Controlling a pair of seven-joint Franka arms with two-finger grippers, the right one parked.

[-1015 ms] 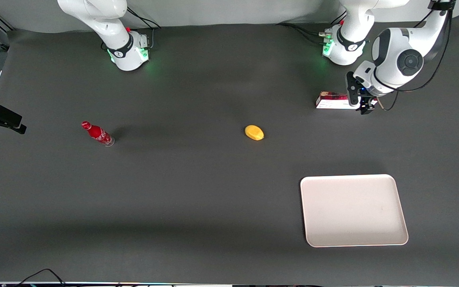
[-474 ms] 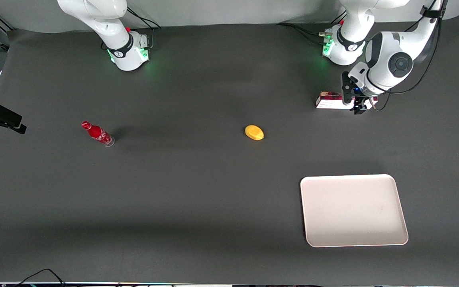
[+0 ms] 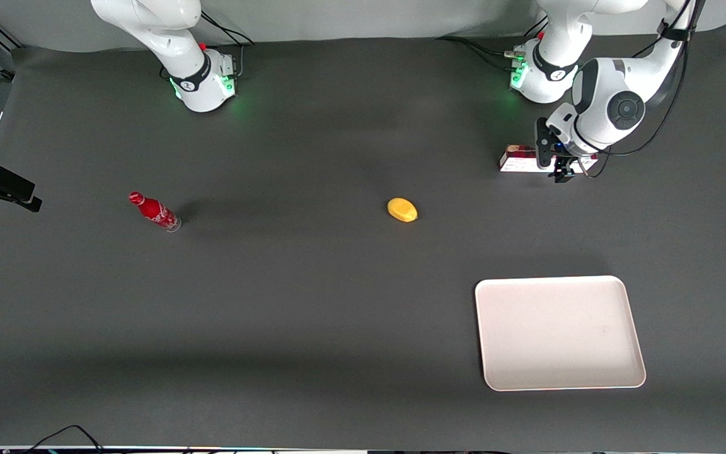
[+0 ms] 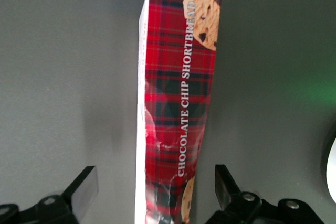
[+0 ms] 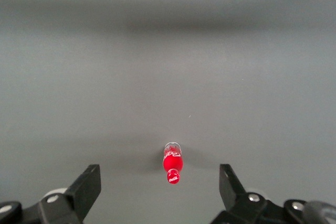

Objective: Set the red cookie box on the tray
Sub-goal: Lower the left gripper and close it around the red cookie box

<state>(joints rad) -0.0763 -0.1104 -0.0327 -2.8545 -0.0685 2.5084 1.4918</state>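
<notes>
Red cola bottle point(image 3: 154, 212): glossy, slim-necked, tipped on the matte dark table point(image 3: 312, 302), toward the parked arm's end.
Yellow lemon-shaped object point(image 3: 402, 209): smooth oval, mid-table.
Tray point(image 3: 558, 332): cream-white, flat, rounded corners, low rim; nearest the front camera.
Red cookie box point(image 4: 176, 108): long tartan cardboard, white side, lying on the table at the tray's 12 o'clock, well apart.
Gripper point(image 4: 156, 195): pointing down over the box, fingers point(image 4: 84, 184) spread wide, one either side, gripping nothing.

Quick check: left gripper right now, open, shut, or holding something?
Gripper: open, straddling the cookie box with a gap on each side; holding nothing. The box lies on the table, farther from the front camera than the tray.
</notes>
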